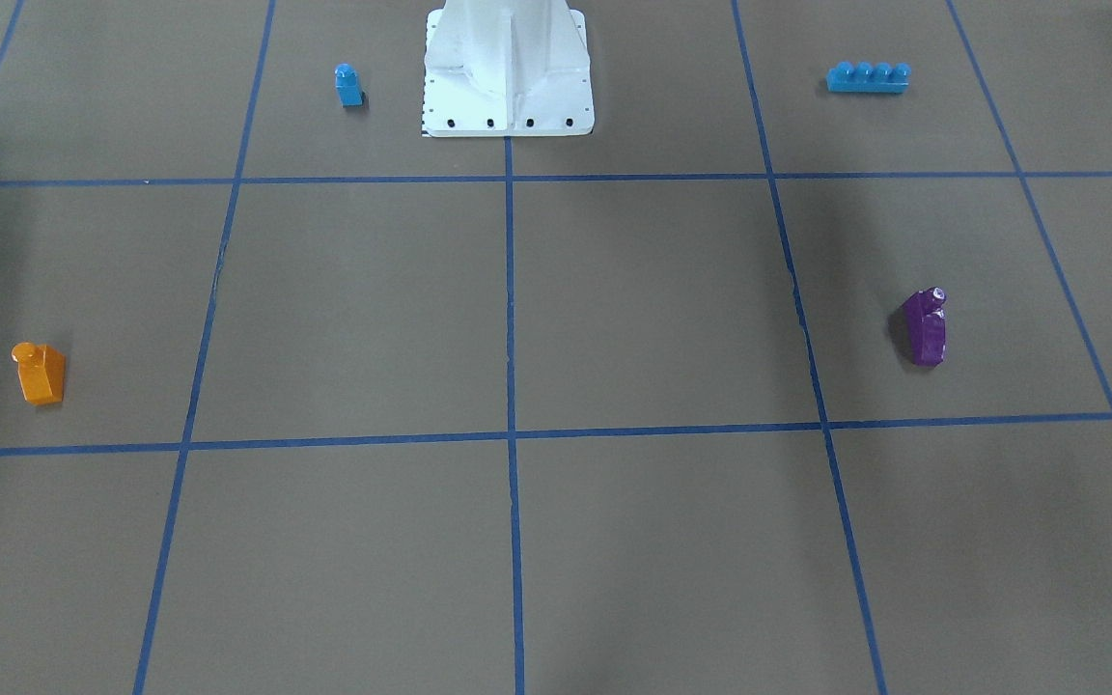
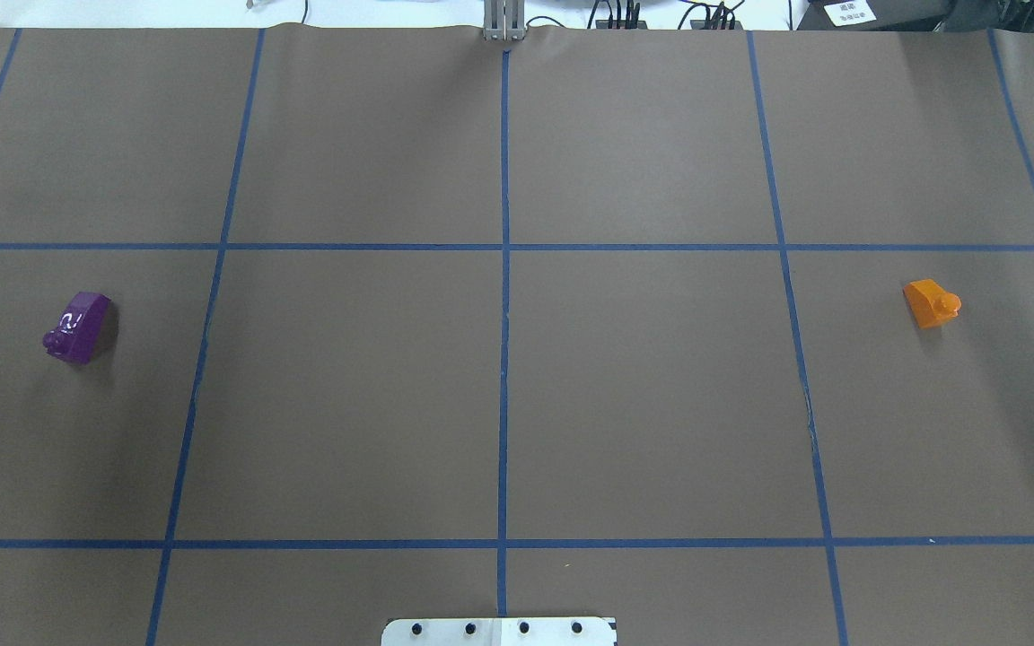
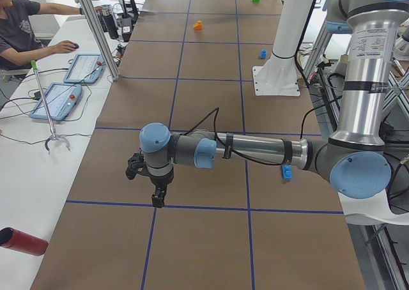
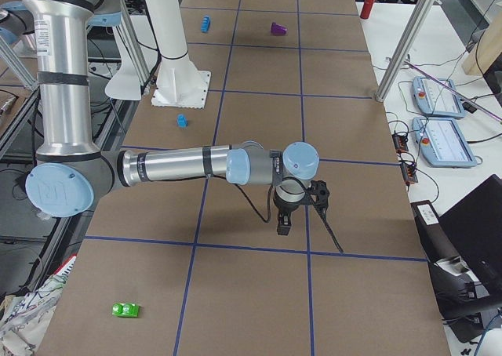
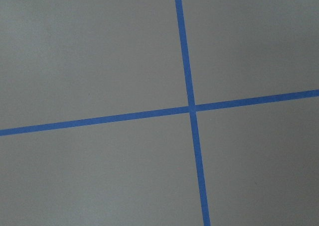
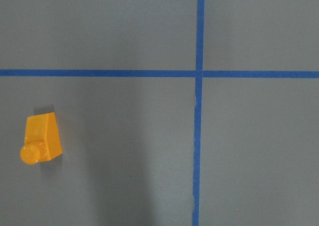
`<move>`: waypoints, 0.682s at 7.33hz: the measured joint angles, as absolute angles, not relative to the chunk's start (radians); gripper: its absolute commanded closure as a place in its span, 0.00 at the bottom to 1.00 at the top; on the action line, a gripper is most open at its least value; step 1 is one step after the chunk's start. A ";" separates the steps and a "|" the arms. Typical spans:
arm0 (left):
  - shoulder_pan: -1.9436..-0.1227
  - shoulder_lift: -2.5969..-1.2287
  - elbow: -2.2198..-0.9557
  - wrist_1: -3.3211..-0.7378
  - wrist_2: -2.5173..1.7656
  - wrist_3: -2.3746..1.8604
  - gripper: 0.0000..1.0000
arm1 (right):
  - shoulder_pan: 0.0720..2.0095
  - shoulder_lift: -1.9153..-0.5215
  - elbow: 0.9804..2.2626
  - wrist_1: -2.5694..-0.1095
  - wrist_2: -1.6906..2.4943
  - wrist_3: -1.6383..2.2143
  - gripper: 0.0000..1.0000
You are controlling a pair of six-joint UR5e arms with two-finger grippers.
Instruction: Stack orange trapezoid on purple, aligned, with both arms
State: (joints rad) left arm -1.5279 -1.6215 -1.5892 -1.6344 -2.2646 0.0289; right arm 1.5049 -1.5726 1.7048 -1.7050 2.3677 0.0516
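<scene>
While the left gripper (image 3: pixel 156 199) and right gripper (image 4: pixel 283 227) hang fingers-down over the table (image 2: pixel 643 404), the task bricks lie apart on it.
Each gripper shows in a side view only, so I cannot tell how far the fingers are parted, and neither is near a brick. The orange trapezoid (image 1: pixel 40 374) sits alone on the robot's right and the purple (image 1: pixel 926 328) on its left, well apart in the middle row of taped squares. A small blue brick (image 1: pixel 348 85) and a long blue brick (image 1: pixel 868 77) flank the white pedestal (image 1: pixel 508 68).
</scene>
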 measured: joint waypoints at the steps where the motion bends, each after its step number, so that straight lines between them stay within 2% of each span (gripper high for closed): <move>1: -1.528 -1.617 -1.589 -1.662 -2.265 0.028 0.00 | 1.505 -1.570 1.705 -1.705 2.368 0.052 0.00; 5: -1.516 -1.611 -1.580 -1.699 -2.278 0.028 0.00 | 1.505 -1.566 1.710 -1.705 2.372 0.052 0.00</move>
State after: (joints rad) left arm -1.5164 -1.6108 -1.5801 -1.6989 -2.2780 0.0276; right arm 1.5048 -1.5658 1.7098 -1.7054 2.3722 0.0522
